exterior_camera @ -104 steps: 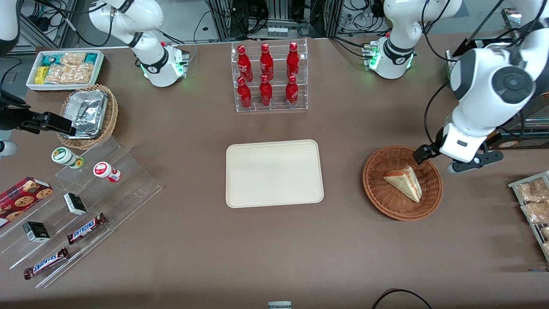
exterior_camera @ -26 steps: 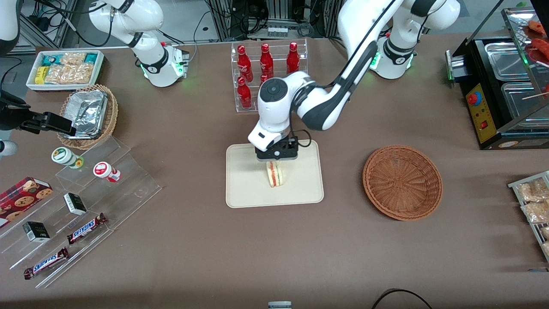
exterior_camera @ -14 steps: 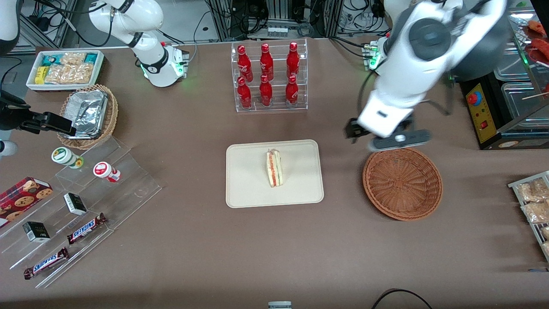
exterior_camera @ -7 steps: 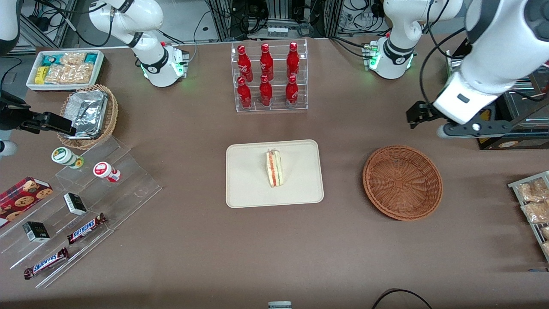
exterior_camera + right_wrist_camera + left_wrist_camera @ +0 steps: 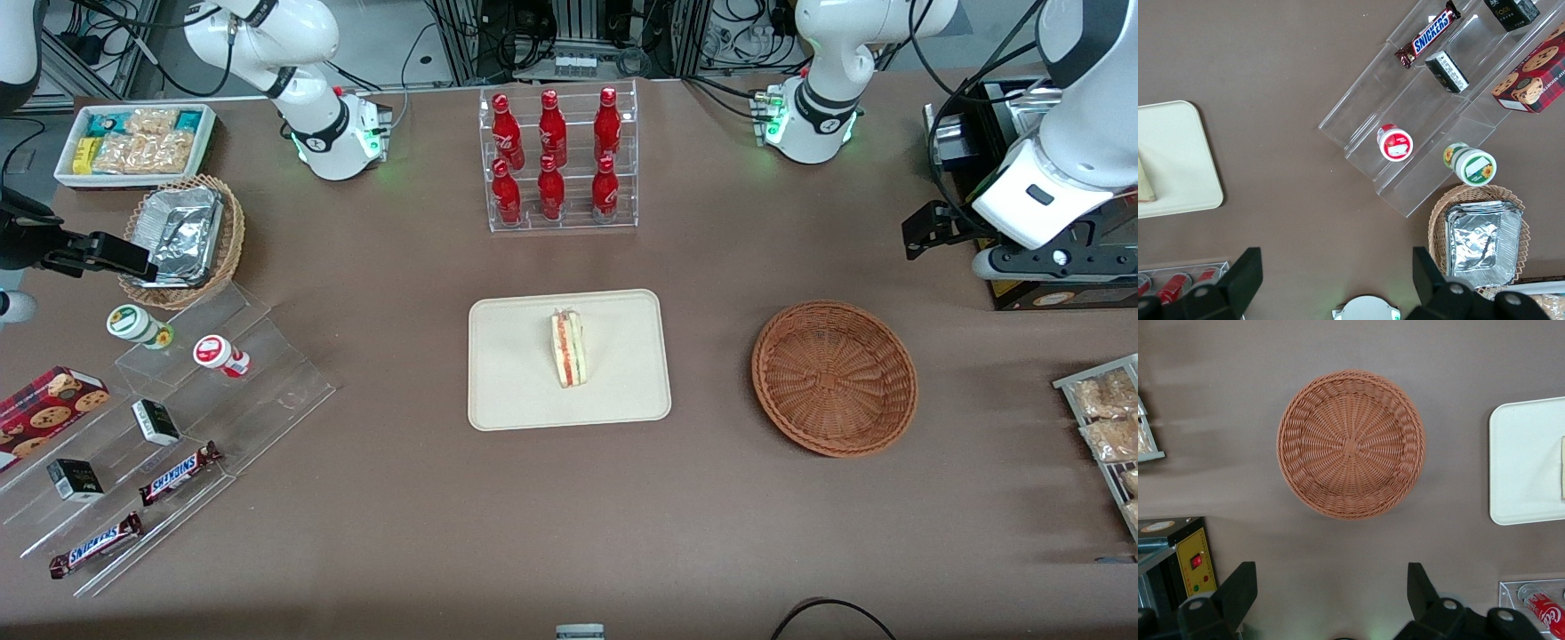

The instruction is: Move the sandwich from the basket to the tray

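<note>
Sandwich [image 5: 568, 348] is seen standing on its edge on the tray [image 5: 516, 391], filling stripe upward; basket [image 5: 834, 378] lies beside the tray, toward the working arm's end; gripper [image 5: 1331, 603] is held high above the table, farther from the front camera than the basket, fingers [image 5: 1239, 590] spread, nothing held.

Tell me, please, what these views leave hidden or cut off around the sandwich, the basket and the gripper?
- Sandwich: wrist views cut it at the frame edge; only a pale sliver shows.
- Tray: cut off in both wrist views.
- Gripper: in the front view, toward the working arm's end, its open jaws show below the arm's body.
- Basket: fully seen, empty.
</note>
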